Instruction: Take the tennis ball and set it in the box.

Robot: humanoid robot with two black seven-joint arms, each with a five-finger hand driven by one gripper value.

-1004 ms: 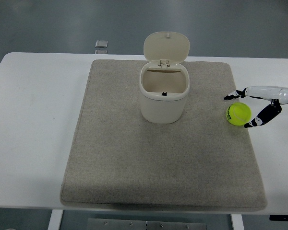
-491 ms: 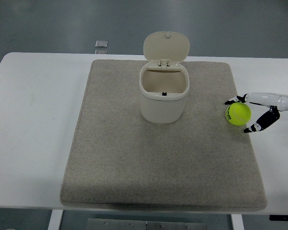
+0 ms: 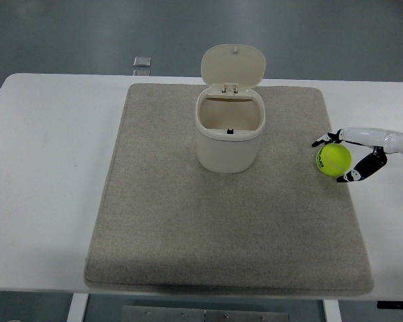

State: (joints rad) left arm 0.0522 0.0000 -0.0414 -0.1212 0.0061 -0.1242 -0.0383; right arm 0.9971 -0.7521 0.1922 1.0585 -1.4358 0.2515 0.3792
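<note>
Head view: right hand (image 3: pixel 354 155) at the tennis ball (image 3: pixel 333 159).
Fingers close around the ball at the mat's (image 3: pixel 188 228) 3 o'clock edge; open-lidded box (image 3: pixel 230 137) sits toward 12 o'clock.

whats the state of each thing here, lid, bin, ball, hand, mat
lid: flipped open, standing upright behind the box's mouth
box: upright on the mat, nothing seen inside
tennis ball: on the mat near its right edge, between the fingers
right hand: fingers curled around the ball, one above, one below
mat: lying flat on the white table
small grey object: beyond the table's far edge, too small to identify
</note>
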